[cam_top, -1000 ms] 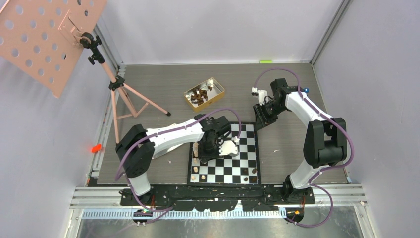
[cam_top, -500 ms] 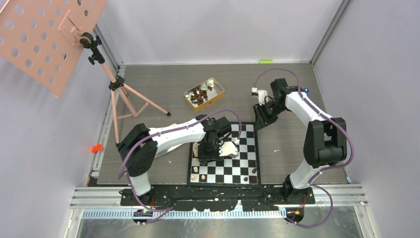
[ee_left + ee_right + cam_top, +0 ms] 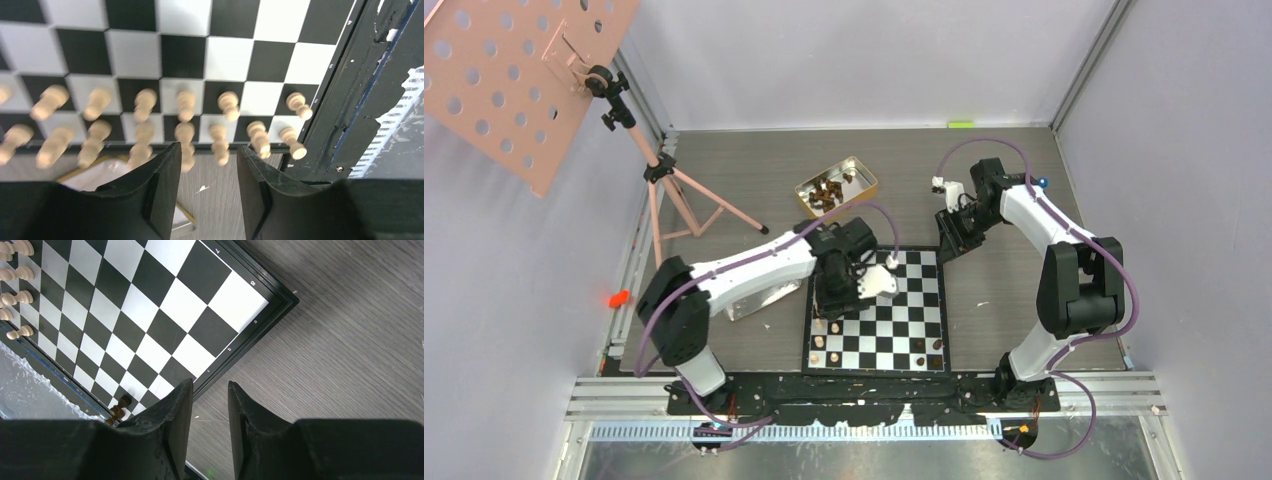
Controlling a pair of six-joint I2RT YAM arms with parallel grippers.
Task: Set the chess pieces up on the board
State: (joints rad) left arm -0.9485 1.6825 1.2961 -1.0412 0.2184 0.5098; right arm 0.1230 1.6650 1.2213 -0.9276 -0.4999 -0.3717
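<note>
Pale beige wooden chess pieces (image 3: 186, 104) stand in two rows at the edge of the black-and-silver checked board (image 3: 916, 300), beneath the left tool (image 3: 208, 155), parted and empty. The right tool (image 3: 210, 390), also parted, hovers near the border corner marked "8"

Pale lilac walls (image 3: 864, 60) close the cell on 3 sides, with aluminium posts (image 3: 1086, 62) in the far corners. The worktop (image 3: 744, 165) is grey with a wood grain. At the far left a pink tripod (image 3: 662, 180) stands on it and carries a tilted pink perforated panel (image 3: 509, 80). The light is even and soft.
</note>
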